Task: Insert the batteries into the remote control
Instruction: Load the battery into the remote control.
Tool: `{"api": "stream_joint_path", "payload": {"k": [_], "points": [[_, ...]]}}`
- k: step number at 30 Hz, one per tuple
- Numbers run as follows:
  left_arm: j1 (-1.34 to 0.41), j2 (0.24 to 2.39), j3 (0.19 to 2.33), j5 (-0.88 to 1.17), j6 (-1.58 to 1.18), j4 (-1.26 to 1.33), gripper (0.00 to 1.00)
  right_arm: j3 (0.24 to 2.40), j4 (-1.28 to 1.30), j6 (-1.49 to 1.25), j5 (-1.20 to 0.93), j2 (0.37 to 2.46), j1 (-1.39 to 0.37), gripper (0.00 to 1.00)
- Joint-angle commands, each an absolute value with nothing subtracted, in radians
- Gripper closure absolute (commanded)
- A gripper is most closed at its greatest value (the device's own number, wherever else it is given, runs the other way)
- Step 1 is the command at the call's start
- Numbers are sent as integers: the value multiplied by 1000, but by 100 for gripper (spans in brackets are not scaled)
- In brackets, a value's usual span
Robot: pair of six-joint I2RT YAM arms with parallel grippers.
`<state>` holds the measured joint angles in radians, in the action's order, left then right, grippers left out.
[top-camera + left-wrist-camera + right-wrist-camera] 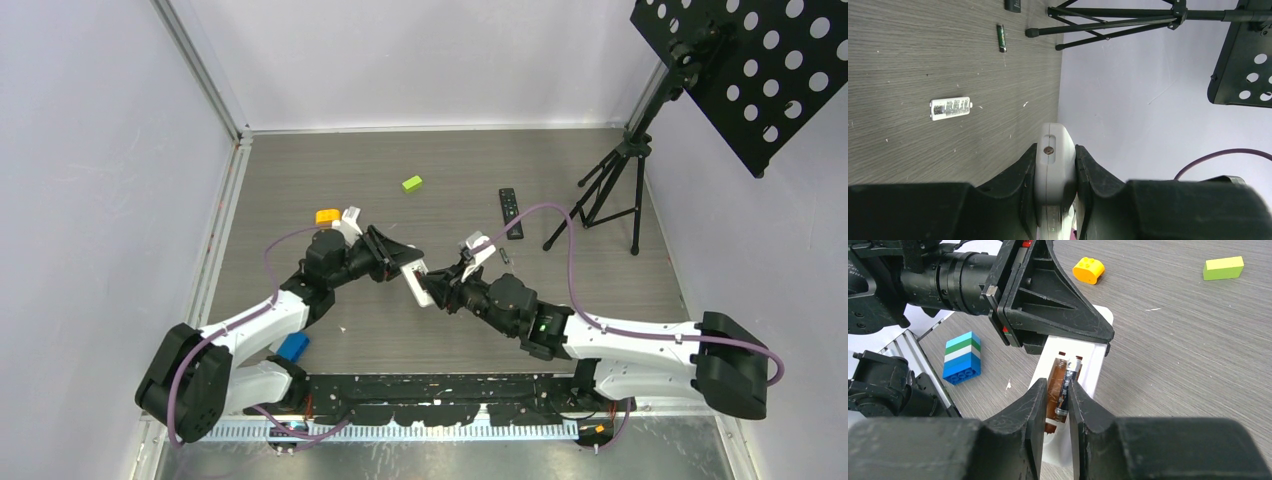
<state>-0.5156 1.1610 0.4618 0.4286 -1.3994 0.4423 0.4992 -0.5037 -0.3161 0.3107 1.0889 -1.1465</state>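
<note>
My left gripper (400, 268) is shut on one end of the white remote control (413, 281), holding it above the table; its fingers press both sides of the remote (1054, 165). The remote's back (1090, 365) faces up with its brown battery bay uncovered. A dark battery (1068, 385) lies lengthwise in the bay. My right gripper (1057, 390) hovers right over it, narrowly open: the battery sits against the right finger, with a gap to the left finger. Another dark-green battery (1001, 38) lies loose on the table.
A white labelled cover piece (950, 108) lies on the table. A black remote (511, 212) and a tripod (610, 190) with a perforated black panel (750, 70) stand at the back right. Green (412, 183), orange (327, 216) and blue (293, 346) blocks lie around.
</note>
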Motion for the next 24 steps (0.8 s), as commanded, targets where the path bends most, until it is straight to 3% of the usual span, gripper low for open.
{"api": "stream_joint_path", "payload": {"k": [1,8,14,16,19,24], "points": [[-509,1158,477,449,-1386,499,100,514,-491,-330,300,1040,-1153,70],[-505,1143,488,423,-1319,445,100,565,-396,-412,335,984,-1150,56],[-493,1130,500,368,-1247,449,100,606,-197,-695,366,891,-1015,26],[-488,1131,522,350,-1203,441,100,618,-108,-873,311,881,-924,21],[-486,1143,571,310,-1143,401,100,592,-81,-1103,194,893,-838,16],[-485,1180,612,247,-1144,423,100,533,-226,-1344,73,991,-830,16]]}}
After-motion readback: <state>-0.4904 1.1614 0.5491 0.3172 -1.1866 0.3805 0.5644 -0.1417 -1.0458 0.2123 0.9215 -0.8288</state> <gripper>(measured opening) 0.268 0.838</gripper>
